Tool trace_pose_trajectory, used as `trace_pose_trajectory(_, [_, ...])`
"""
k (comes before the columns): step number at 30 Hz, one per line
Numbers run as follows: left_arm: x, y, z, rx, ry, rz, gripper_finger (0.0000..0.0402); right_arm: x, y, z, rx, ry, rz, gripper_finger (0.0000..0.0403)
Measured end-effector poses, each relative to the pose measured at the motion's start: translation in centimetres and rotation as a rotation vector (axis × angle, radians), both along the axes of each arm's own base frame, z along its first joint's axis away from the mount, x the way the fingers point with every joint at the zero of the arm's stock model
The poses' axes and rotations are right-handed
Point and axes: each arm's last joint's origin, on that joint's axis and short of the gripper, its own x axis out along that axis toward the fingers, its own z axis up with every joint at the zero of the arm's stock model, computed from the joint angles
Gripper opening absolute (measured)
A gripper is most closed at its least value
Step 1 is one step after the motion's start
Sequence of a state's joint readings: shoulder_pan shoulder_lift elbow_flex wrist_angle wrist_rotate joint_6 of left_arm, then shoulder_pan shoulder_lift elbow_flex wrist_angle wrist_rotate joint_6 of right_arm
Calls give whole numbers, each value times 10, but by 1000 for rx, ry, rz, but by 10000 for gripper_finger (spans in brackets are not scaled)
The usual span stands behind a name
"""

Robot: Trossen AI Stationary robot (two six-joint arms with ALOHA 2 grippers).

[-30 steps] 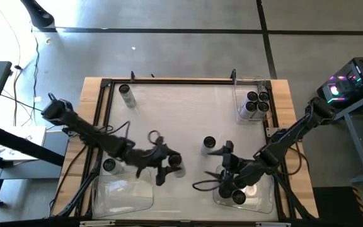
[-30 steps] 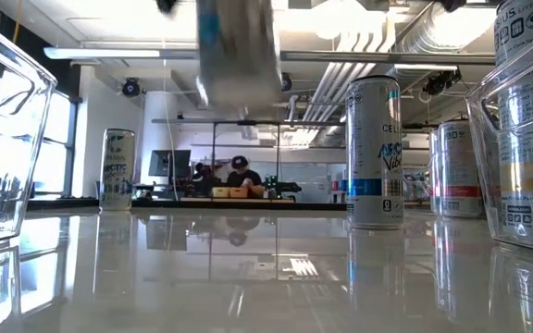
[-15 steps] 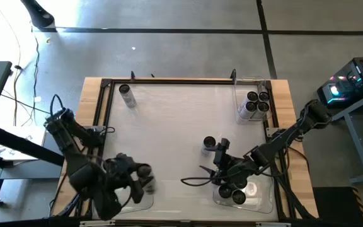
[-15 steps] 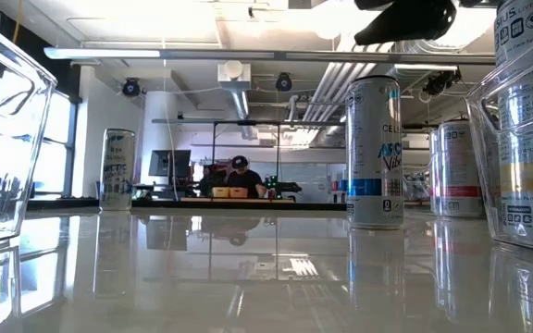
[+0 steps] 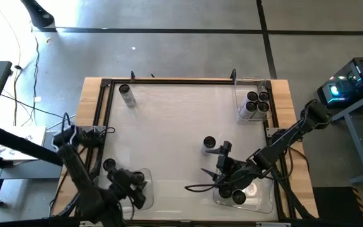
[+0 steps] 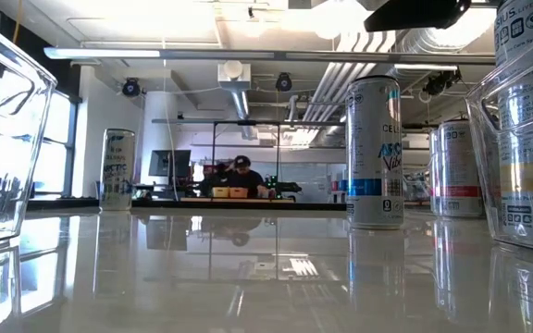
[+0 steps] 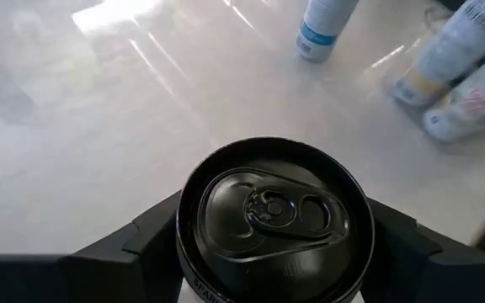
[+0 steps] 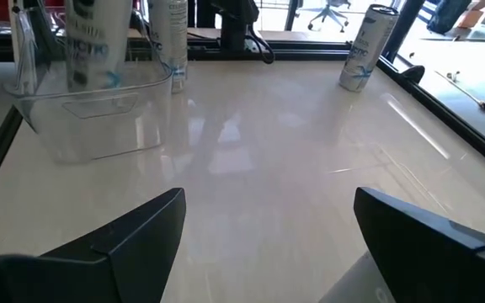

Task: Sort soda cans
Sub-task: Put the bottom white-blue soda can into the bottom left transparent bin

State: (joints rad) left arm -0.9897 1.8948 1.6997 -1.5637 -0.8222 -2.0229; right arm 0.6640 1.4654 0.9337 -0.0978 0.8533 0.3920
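Your left fingers (image 7: 269,252) are clamped on a soda can (image 7: 274,220), its dark pull-tab top between them, over the clear bin (image 5: 145,200) at the tabletop's (image 5: 175,120) near left corner. Your right fingers (image 8: 268,244) are spread wide with nothing between them, high above bare tabletop; a lone can (image 5: 208,144) stands just beyond them. Farther off, four cans (image 5: 257,103) fill the far right bin (image 5: 239,94), and one can (image 5: 125,92) stands at the far left corner
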Motion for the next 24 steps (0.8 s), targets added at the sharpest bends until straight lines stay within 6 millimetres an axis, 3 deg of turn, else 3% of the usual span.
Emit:
trace_pose_trajectory(13, [14,-19,-53,137,24,22,248,2,-1,1,13,-14,-5,341])
trace_pose_trajectory(24, [-2,-9,-78,208,-59,58,248,5,-3,3,26,-28,-14,341])
